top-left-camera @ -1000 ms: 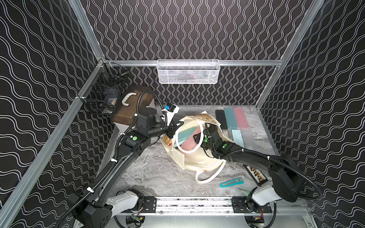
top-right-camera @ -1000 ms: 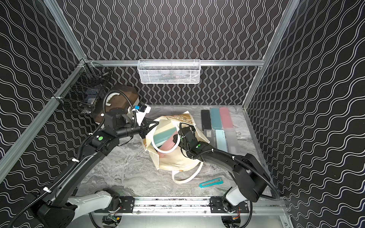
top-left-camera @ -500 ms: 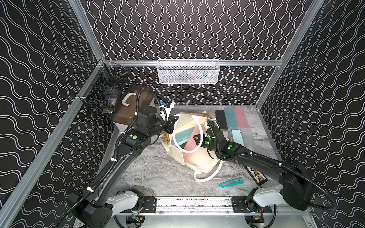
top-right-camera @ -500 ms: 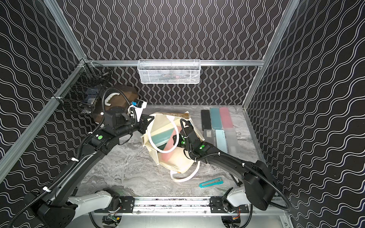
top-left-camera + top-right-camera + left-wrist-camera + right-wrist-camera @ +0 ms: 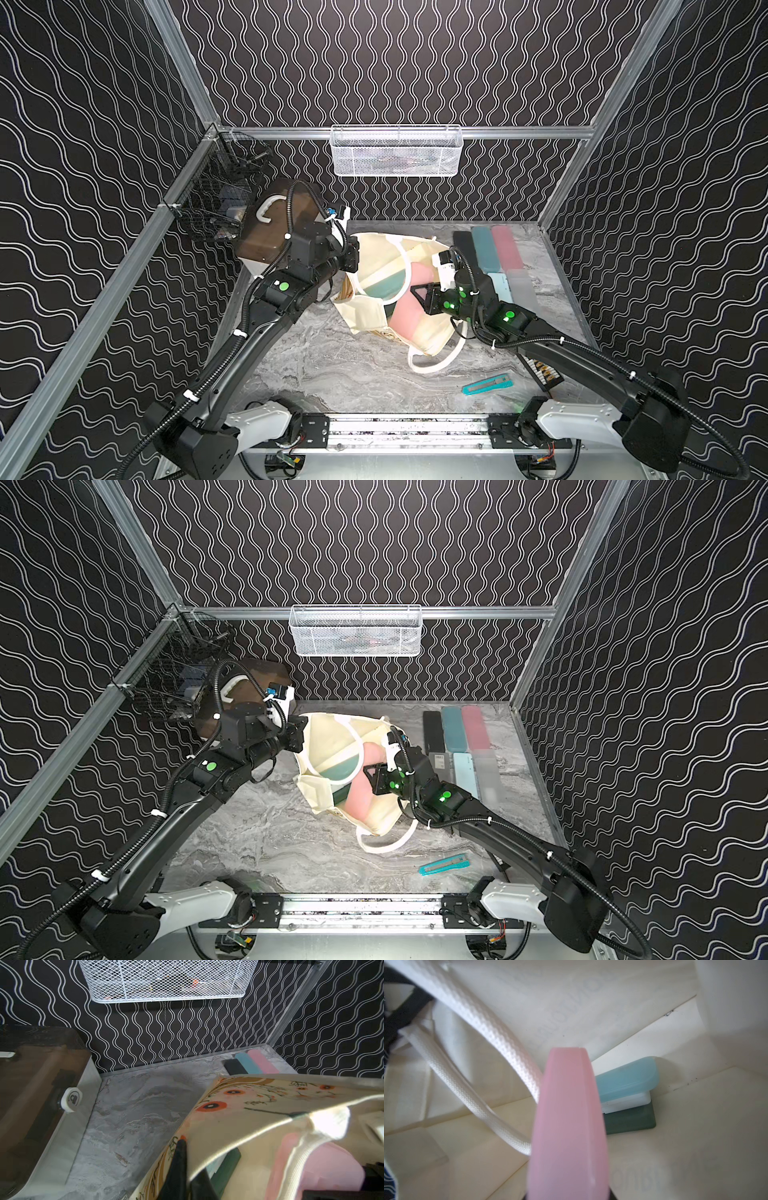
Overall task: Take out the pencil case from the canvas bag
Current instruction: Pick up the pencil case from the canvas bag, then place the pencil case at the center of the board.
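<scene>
Bag point(image 5: 376, 259): lies on the table point(image 5: 332, 374) with its mouth gaping. One handle point(image 5: 432, 365) loops out onto the table at the near side. The other handle point(image 5: 483, 1039) crosses the mouth.

My left fingers point(image 5: 181, 1165): pressed together on the bag's rim. One finger sits on the floral outside and one on the cream inside. In both top views they hold that edge up at the side nearest the brown-lidded box point(image 5: 270, 237).

My right fingers point(image 5: 417, 293): inside the bag's mouth, pinching the pink case point(image 5: 566, 1126). The case runs lengthwise away from my wrist, with its free end pointing deeper into the bag. In both top views it shows pink on either side of the fingers point(image 5: 370, 776), within the rim and not yet clear of the bag.

Other contents: a blue case point(image 5: 627, 1078), a white case and a green case point(image 5: 631, 1118) lie stacked against the bag's inner wall, past the pink case's end.

Table, far right: a black, a teal and a pink case point(image 5: 505, 247) lie side by side, well apart from the bag. A teal knife point(image 5: 486, 383) lies near the front edge.
</scene>
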Controlling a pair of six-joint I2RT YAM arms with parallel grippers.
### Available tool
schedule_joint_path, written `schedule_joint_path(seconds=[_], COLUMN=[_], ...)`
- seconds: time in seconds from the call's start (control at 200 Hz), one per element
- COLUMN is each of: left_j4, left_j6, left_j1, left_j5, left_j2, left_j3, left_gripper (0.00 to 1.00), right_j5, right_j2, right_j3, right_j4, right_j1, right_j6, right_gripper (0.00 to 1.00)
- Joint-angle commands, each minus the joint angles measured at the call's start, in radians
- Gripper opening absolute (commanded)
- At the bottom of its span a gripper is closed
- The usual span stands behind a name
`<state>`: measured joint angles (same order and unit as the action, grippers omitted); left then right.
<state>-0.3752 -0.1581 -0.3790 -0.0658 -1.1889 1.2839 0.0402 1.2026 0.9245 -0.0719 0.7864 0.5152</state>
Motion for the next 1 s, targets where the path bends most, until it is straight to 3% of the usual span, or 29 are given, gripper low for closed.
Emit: schedule_joint_path(seconds=[0.0, 0.355, 0.54, 0.606, 0.711, 0.776, 0.996], left_j4=[-0.004, -0.005, 0.057, 0.061, 0.009, -0.033, -0.081], left_j6=[-0.006, 0.042, 0.076, 0.067, 0.056, 0.054, 0.081], left_j1=[0.007, 0.007, 0.008, 0.006, 0.008, 0.008, 0.007], left_j5=[-0.139, -0.144, 0.069, 0.089, 0.033, -0.06, -0.236], left_j2=[-0.002, 0.029, 0.057, 0.054, 0.03, 0.019, 0.035], left_j3=[0.013, -0.012, -0.037, -0.028, 0.012, 0.033, 0.053], left_gripper=[0.0, 0.0, 0.0, 0.0, 0.0, 0.0, 0.0], right_j5=[0.008, 0.022, -0.082, -0.076, -0.003, 0.007, -0.198], right_j2=[-0.035, -0.103, -0.033, -0.007, -0.014, -0.032, -0.149], right_j3=[0.019, 0.12, 0.258, 0.285, 0.281, 0.289, 0.318], right_j4=[-0.057, -0.111, -0.26, -0.292, -0.26, -0.264, -0.337], right_j1=[-0.001, -0.001, -0.001, -0.001, -0.001, -0.001, -0.004], right_j6=[-0.033, -0.042, -0.032, -0.041, -0.07, -0.087, -0.092], right_gripper=[0.17, 0.17, 0.17, 0.16, 0.16, 0.16, 0.13])
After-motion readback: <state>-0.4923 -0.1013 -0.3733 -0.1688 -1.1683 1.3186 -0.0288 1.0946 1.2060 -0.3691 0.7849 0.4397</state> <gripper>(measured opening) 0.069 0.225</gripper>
